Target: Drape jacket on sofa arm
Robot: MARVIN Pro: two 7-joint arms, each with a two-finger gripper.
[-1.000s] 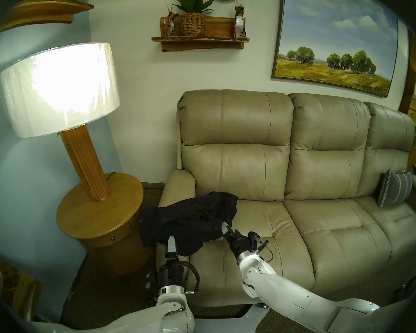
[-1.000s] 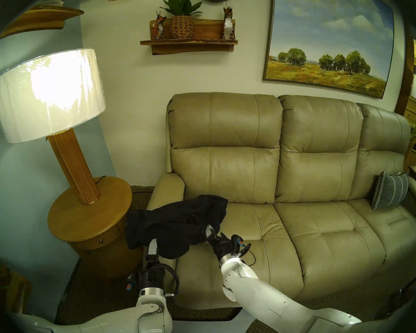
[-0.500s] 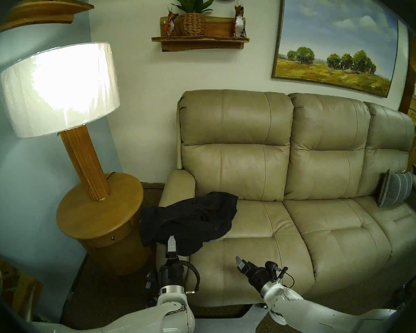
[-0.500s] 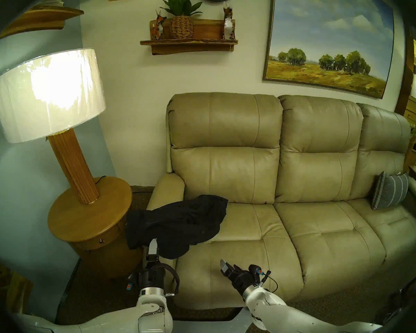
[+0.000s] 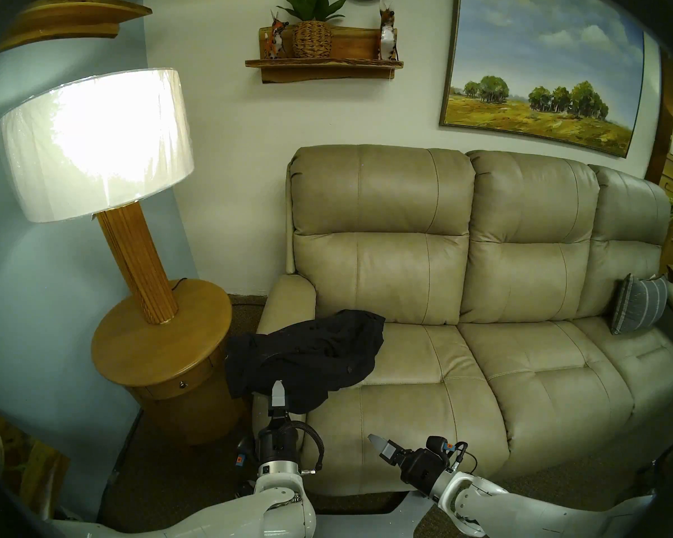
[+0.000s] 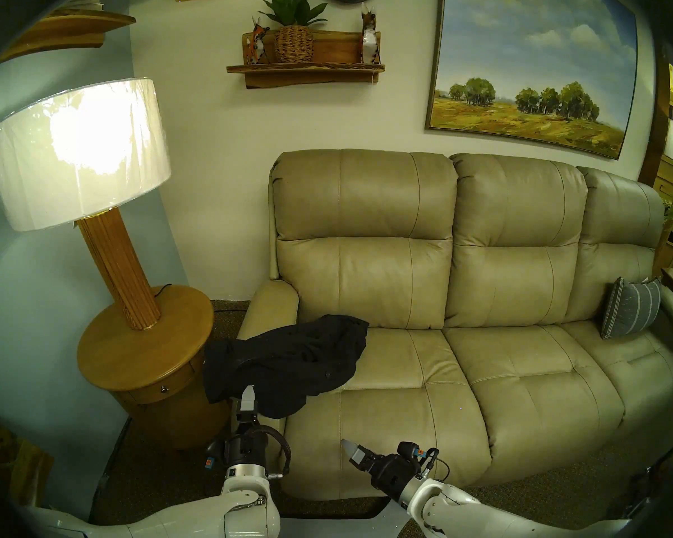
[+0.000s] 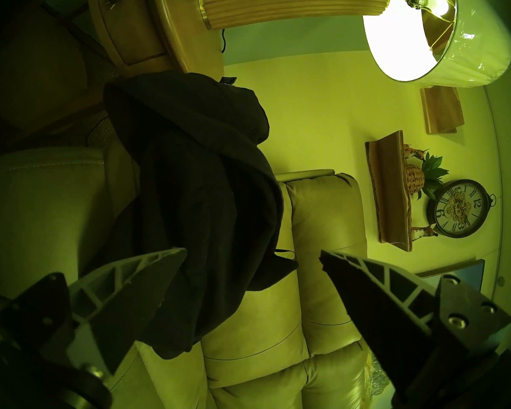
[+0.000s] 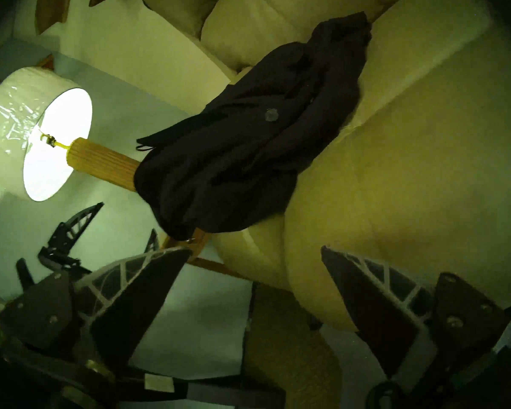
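Since a second ago the right gripper [image 5: 377, 440] has let go of the soft black fabric jacket [image 5: 307, 360] and pulled back low toward the front of the seat, well apart from the cloth; the left gripper [image 5: 278, 393] has not shifted.

That jacket lies bunched across the wide, padded beige-tan leather sofa arm [image 5: 288, 304], one end hanging down the outer side next to the round wooden side table [image 5: 160, 343], the other spilling onto the first seat cushion. Both pairs of jaws stand apart and empty: the left wrist view shows its two fingers spread on either side of the hanging fabric [image 7: 195, 193], and the right wrist view shows the same gap with nothing in it.

By my judgement the drape is not yet done, and an adjustment with the left gripper is left before the retreat. The risk sits with the left gripper, whose near fingertip [image 7: 165, 255] is close to the cloth, possibly touching. A withdrawal that snags a fold could drag the jacket off the armrest toward the floor. The garment is crumpled, not spread, so its weight may be uneven and a small tug could start a slide.
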